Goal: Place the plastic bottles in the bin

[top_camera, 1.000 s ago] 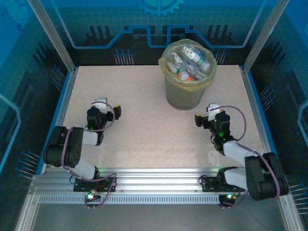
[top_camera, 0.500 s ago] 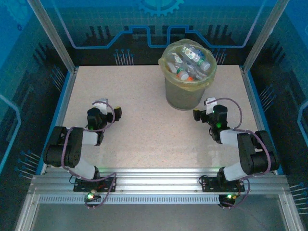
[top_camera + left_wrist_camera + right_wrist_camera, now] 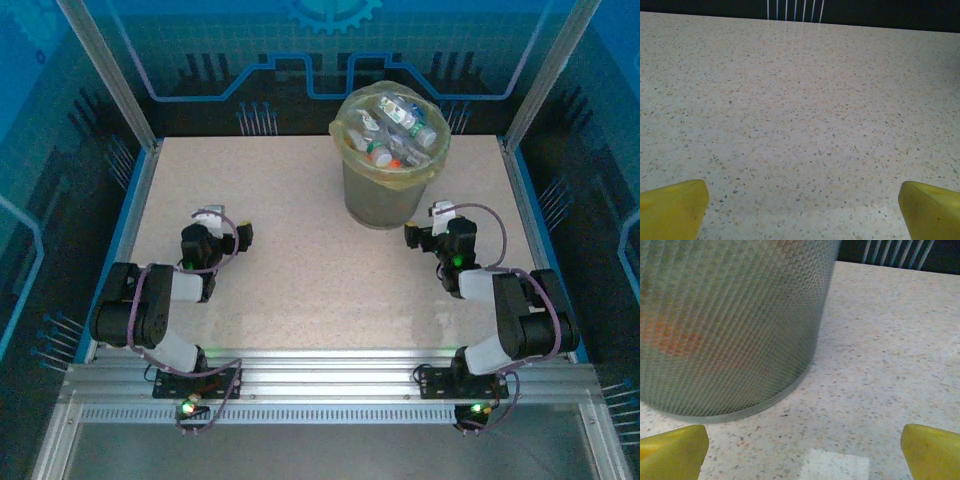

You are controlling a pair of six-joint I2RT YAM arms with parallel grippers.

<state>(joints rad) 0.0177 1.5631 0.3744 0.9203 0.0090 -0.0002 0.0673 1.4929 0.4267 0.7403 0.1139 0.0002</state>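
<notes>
Speckled beige table (image 3: 290, 270) inside a blue-lit enclosure (image 3: 60, 150), that's what I'm looking at. The bin (image 3: 383, 200) sits toward the far side, a bit right of centre, with a yellow-green bag (image 3: 343, 140) folded over its rim. The plastic bottles (image 3: 396, 128) are piled inside it. Left gripper (image 3: 226, 224) is over bare tabletop on the left, fingers spread wide, nothing between them. Right gripper (image 3: 425, 224) is just near-right of the bin, also spread wide and holding nothing. From its wrist cam I see the bin's mesh wall close up, with some orange showing through.
</notes>
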